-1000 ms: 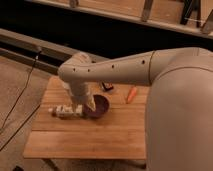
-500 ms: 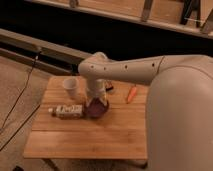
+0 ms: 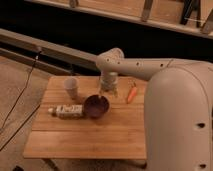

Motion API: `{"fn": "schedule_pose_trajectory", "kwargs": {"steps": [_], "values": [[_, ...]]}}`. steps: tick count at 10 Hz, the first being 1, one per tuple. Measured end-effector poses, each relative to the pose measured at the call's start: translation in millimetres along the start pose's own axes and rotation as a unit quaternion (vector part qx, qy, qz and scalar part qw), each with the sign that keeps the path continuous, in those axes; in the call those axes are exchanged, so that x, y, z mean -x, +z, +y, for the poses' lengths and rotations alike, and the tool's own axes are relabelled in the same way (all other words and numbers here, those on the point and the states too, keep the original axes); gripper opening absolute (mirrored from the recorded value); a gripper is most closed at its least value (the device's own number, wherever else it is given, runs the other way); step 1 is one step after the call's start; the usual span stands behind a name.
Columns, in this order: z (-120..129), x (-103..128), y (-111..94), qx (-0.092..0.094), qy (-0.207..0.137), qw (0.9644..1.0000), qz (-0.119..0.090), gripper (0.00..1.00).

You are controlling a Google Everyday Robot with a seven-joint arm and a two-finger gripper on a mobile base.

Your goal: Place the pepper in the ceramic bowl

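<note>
The small orange pepper (image 3: 131, 94) lies on the wooden table (image 3: 90, 135) near its far right edge. The dark purple ceramic bowl (image 3: 96, 106) sits at the table's middle, left of the pepper. My gripper (image 3: 108, 91) hangs down from the white arm above the table, just behind and right of the bowl and about a hand's width left of the pepper. It holds nothing that I can see.
A white paper cup (image 3: 71, 88) stands at the far left of the table. A bottle with a pale label (image 3: 65, 111) lies on its side left of the bowl. My large white arm (image 3: 175, 115) covers the table's right side.
The arm has swung to the right, from over the bowl's left side to behind its right side, closer to the pepper. The cup and the lying bottle are now uncovered.
</note>
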Motion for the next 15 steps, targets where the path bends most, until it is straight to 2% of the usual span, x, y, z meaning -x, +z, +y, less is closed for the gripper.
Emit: {"fn": "schedule_pose_trajectory", "kwargs": {"steps": [6,9,12,15], "values": [[-46.4,56.6,17.7,-0.020,0.029,0.9994,-0.006,0.65],[-65.3,82.1,34.8,-0.018,0.054,0.9984,-0.006,0.65],[-89.8,88.5,50.2,-0.012,0.083,0.9965,0.003,0.65],[-114.9,84.5,67.0,-0.008,0.112,0.9936,0.015,0.65]]}}
